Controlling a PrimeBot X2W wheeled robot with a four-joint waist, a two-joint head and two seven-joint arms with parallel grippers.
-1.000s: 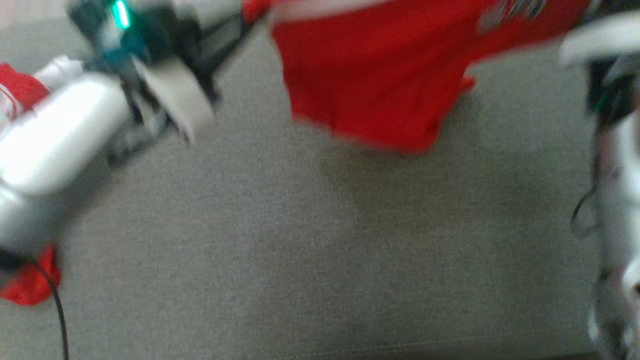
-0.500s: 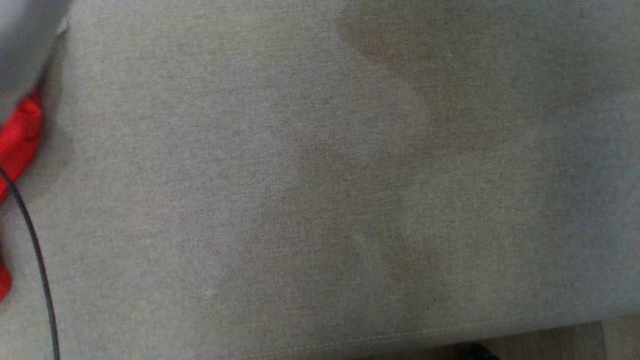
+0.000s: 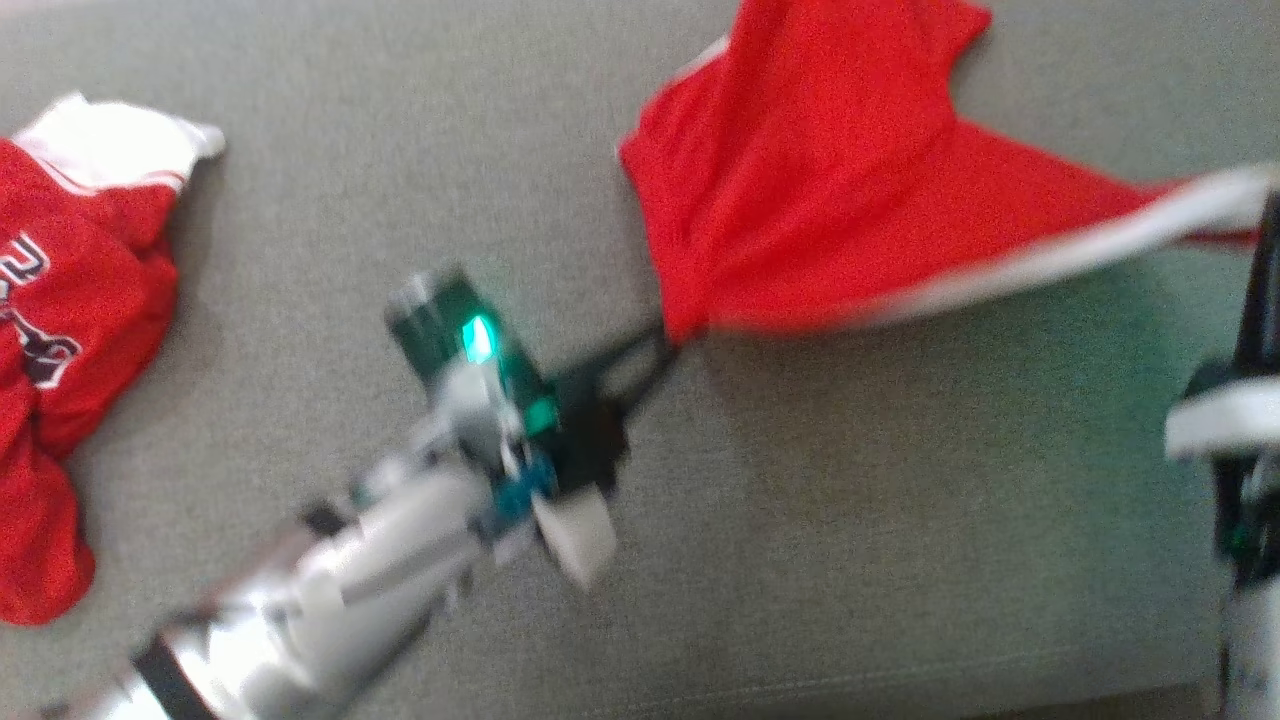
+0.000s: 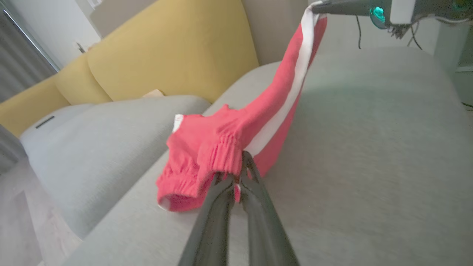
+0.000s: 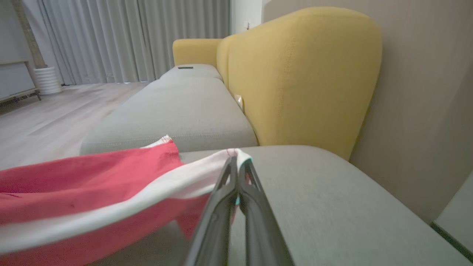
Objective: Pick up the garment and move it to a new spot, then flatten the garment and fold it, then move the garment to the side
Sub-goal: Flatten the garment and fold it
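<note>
The garment (image 3: 820, 200) is a pair of red shorts with a white side stripe, held stretched above the grey sofa seat (image 3: 800, 560). My left gripper (image 3: 672, 335) is shut on its elastic waistband (image 4: 225, 155); in the left wrist view it shows as left gripper (image 4: 236, 175). My right gripper (image 3: 1262, 195) is shut on the white-striped end at the right edge of the head view, and shows as right gripper (image 5: 236, 164) pinching the stripe. The garment (image 5: 92, 184) sags between the two grips, its loose part resting on the cushion. The right gripper (image 4: 316, 6) appears at the top of the left wrist view.
A second red garment (image 3: 70, 300) with white trim and lettering lies crumpled at the far left of the seat. The yellow sofa back (image 5: 303, 74) rises behind the cushions. The cushion's front edge (image 3: 800, 690) runs along the bottom, with wooden floor (image 5: 55, 111) beyond.
The head camera has swung about, so the picture shifts. The red garment, out of the picture half a second ago, is back in it, stretched between both shut grippers.
</note>
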